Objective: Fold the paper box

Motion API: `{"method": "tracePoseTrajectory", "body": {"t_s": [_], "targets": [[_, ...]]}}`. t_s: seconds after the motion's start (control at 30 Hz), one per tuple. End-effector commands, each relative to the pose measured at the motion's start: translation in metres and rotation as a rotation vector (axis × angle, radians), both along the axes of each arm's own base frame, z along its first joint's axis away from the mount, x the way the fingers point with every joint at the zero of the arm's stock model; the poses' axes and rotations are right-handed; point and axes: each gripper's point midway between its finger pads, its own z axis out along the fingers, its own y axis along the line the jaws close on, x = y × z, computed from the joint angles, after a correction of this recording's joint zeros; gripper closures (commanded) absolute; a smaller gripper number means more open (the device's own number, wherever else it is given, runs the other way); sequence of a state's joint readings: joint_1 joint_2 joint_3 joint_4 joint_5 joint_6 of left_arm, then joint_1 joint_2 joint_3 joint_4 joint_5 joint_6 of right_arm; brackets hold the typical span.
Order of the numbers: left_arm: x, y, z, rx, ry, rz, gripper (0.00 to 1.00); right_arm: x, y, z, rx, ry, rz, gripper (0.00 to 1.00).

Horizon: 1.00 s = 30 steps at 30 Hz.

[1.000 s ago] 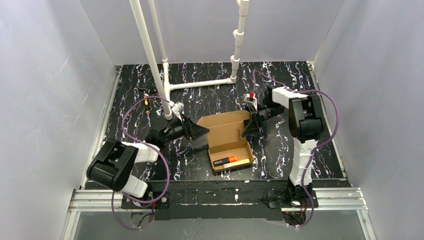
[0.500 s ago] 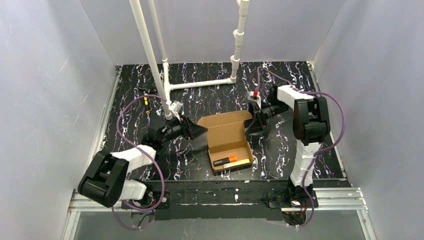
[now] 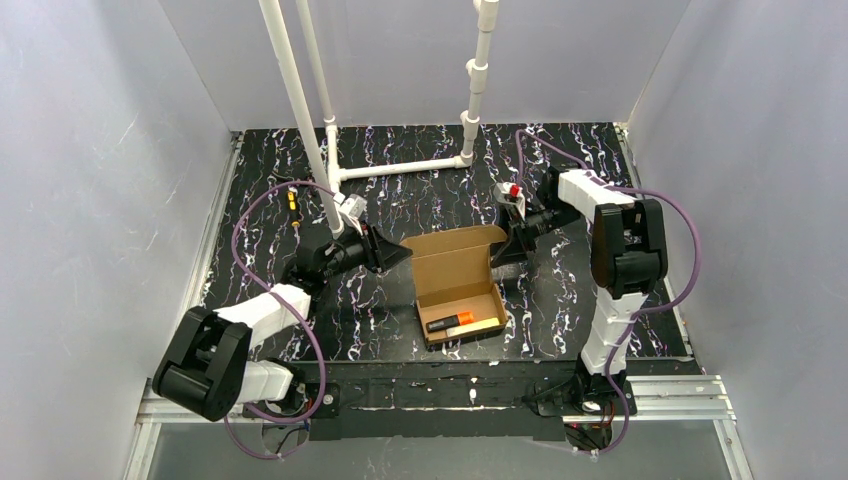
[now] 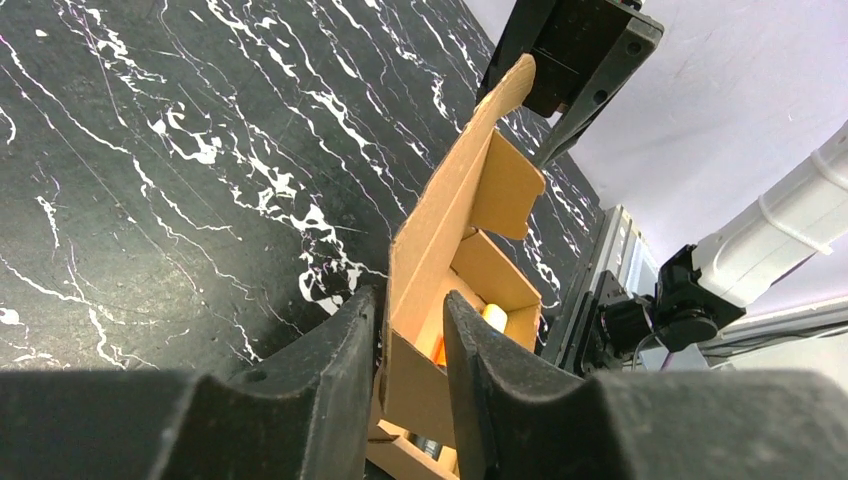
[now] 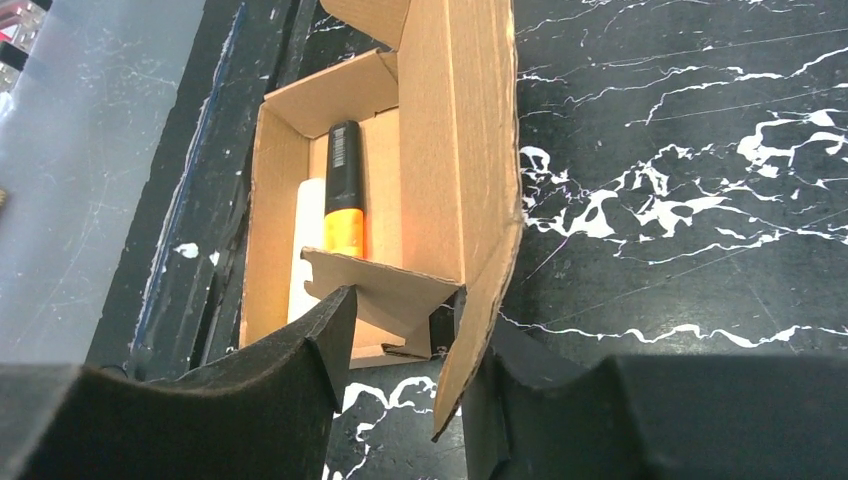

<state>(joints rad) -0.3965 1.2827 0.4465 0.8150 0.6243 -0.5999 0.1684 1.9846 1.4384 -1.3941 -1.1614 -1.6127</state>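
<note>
Two fingers of the left gripper point(image 4: 408, 300) are closing on the paper box's point(image 3: 455, 285) raised lid. The right gripper point(image 5: 405, 300) straddles its other edge; whether it grips cannot be told.

Black table point(image 3: 420, 190), veined in white and faint purple, marble-like all over. Stands boxed in on three sides by plain pale lilac-grey panels: left wall point(image 3: 100, 170), back wall point(image 3: 400, 60), right wall point(image 3: 760, 170), each meeting the table's edge. On the table's far half, a white pipe frame point(image 3: 400, 168): one horizontal bar lying on the surface, uprights rising out of view. Along the table's near edge, a silver metal rail point(image 3: 680, 388). Beyond that near edge, a flat grey surface point(image 3: 450, 455). Soft, even light; weak shadows on the table.
</note>
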Motion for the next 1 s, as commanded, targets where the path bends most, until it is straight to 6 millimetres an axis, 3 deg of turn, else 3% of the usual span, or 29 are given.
{"method": "tracePoseTrajectory", "body": {"t_s": [0.0, 0.17, 0.3, 0.7, 0.97], "targets": [[0.002, 0.000, 0.020, 0.006, -0.070, -0.013, 0.75, -0.008, -0.003, 0.012, 0.015, -0.073, 0.022, 0.52], [-0.001, -0.004, 0.027, 0.004, -0.090, -0.048, 0.94, -0.012, -0.004, 0.014, 0.019, -0.119, 0.037, 0.54], [0.002, -0.004, 0.033, 0.031, -0.138, -0.045, 0.99, -0.010, -0.003, 0.020, 0.029, -0.165, 0.037, 0.55], [0.011, -0.002, 0.046, 0.179, -0.350, -0.055, 1.00, 0.027, 0.011, 0.014, -0.141, -0.382, -0.099, 0.56], [0.005, 0.002, 0.045, 0.278, -0.537, -0.081, 1.00, 0.033, 0.007, 0.014, -0.187, -0.420, -0.109, 0.55]]}}
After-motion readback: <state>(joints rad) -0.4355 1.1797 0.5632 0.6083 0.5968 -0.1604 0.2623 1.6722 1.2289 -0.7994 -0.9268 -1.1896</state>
